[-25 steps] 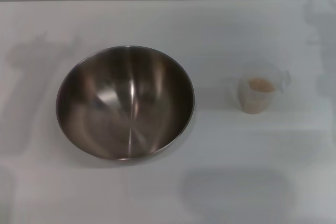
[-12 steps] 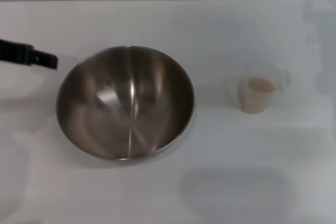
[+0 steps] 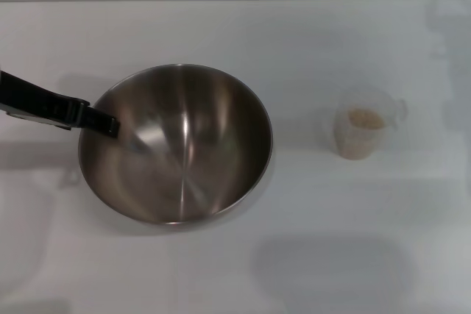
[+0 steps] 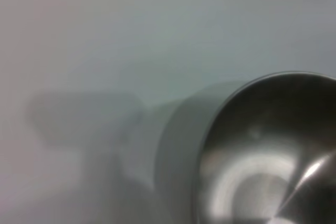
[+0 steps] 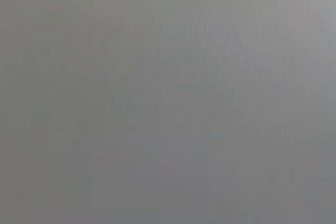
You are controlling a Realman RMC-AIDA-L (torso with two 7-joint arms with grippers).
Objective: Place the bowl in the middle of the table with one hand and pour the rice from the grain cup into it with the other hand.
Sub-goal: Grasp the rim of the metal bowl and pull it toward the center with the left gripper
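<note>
left hand at the bowl's rim, cup untouched

your left hand (image 3: 103, 124) reaches in from the left side of the tabletop (image 3: 309, 42), its dark tip over the left rim of the bowl (image 3: 176, 145). you cannot tell from these views whether its fingers are spread or closed, nor whether they touch the steel. the bowl sits left of centre, upright and empty. the grain cup (image 3: 362, 131) stands well apart to its right, upright, with the rice (image 3: 365, 118) inside it. your right hand is nowhere in the head view, and its wrist camera shows only plain grey.

the step in hand looks like gripping the bowl to shift it toward the middle. get one finger inside the wall and one outside, seat them well down on the rim, and slide rather than lift; thin polished steel is likely to slip or tip under a shallow pinch. stop short of the cup.

the tabletop is plain white, matte and flat, and the left wrist view shows the bowl's soft shadow on it. a pale wall runs along its far edge.
</note>
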